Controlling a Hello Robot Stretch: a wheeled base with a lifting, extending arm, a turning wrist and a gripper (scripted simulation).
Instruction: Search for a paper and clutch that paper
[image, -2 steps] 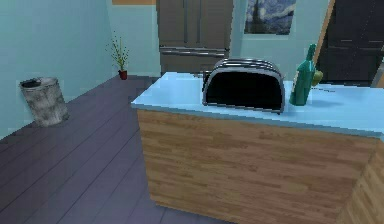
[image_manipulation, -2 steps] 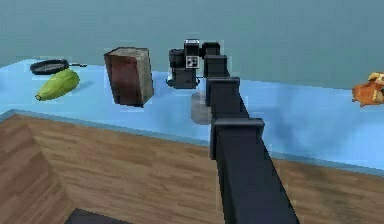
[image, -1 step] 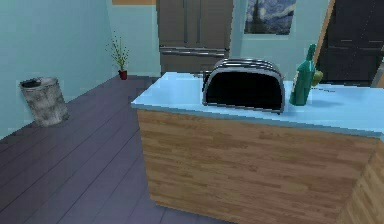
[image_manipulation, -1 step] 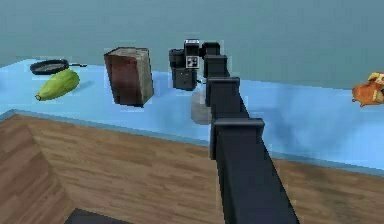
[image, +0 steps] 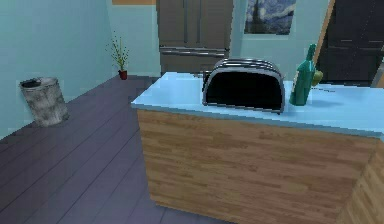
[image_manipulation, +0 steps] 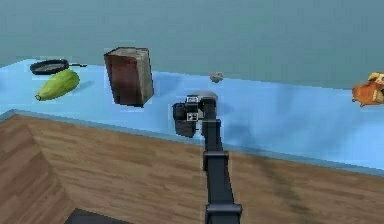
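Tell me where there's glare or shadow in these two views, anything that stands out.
Forward view: bright reflected streaks run along the top of the toaster, its front is dark, and the blue countertop is evenly lit. Arm side view: the countertop takes soft light with no glare; the wood front below looks dimmer just right of the arm.

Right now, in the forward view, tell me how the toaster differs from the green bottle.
The toaster is black and silver, the bottle green. The toaster is wide and low, the bottle slim and taller. Both stand on the blue countertop.
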